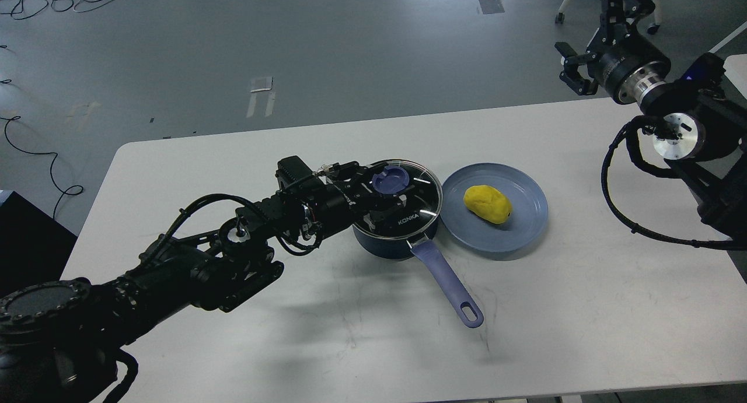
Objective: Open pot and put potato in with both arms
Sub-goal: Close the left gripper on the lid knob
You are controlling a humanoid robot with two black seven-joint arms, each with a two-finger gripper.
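Two arms: left arm (192,257) reaches in over the table (292,333); right arm (688,129) is raised, far right of the pot.
Pot (397,239): upright on table, mid-scene; lavender handle (446,280) points toward the near edge.
Lid (402,196): glass, seated on pot, blue knob (390,180) on top.
Left gripper (373,199): over the lid, fingers around the knob area; dark against the glass, cannot tell if clenched or released.
Plate (525,228): blue, flat, just right of pot, rims nearly touching.
Potato (487,203): yellow, lying on plate, right of pot, untouched.
Right gripper (575,70): beyond the table's far edge, well apart from pot; fingers spread, released, holding nothing.
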